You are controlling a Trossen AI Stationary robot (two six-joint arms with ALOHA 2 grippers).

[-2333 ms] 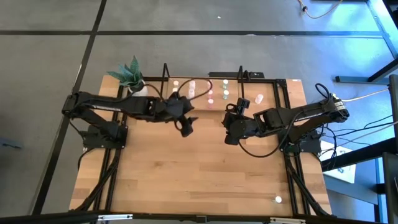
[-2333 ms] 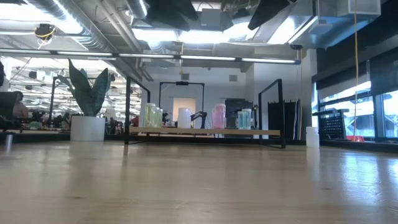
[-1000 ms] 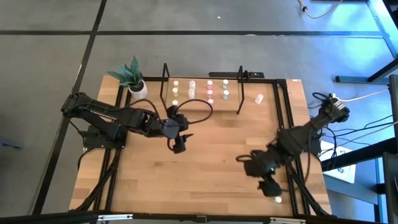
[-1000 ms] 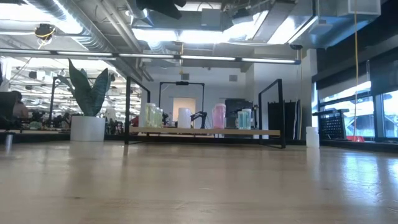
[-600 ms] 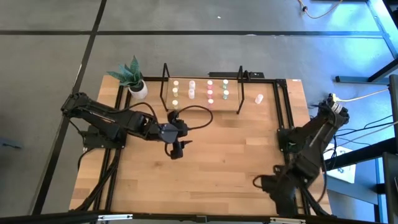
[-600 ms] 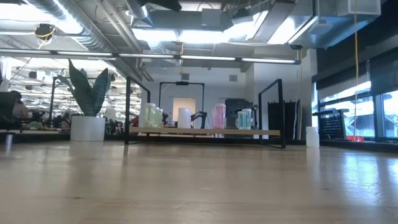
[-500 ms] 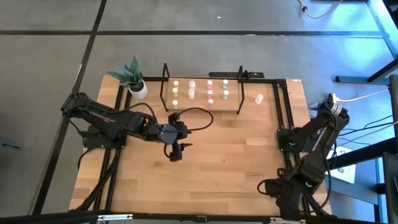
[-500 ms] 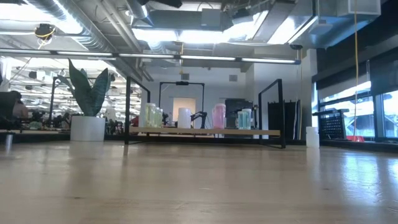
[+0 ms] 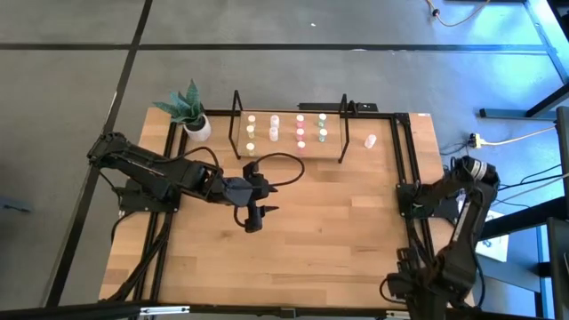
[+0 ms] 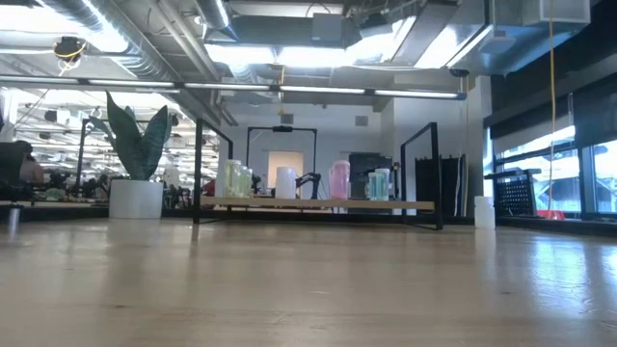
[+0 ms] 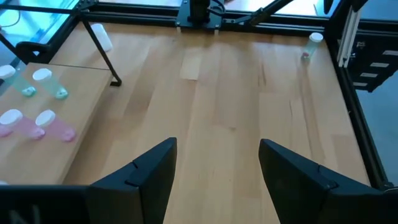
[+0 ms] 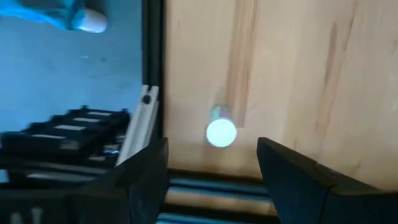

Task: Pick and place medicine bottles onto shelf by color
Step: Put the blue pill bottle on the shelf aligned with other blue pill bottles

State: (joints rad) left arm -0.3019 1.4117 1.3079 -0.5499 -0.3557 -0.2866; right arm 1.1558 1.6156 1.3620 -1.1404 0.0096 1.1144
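My right gripper (image 12: 211, 171) hangs open straight above a lone greenish bottle (image 12: 221, 132) at the table's near right corner, beside the edge rail; a skewed descent could knock it off. My left gripper (image 11: 214, 168) waits open mid-table. I count ten bottles on the shelf (image 9: 286, 153), one (image 9: 370, 140) beside it.

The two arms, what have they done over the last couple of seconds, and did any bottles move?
The right gripper swung from beside the shelf back to the table's near right corner, now open above the lone greenish bottle there. The left gripper drew back from the shelf toward the table's middle, open and empty. Nothing was gripped or released. The shelf bottles, the loose bottle right of the shelf and the plant stayed put.
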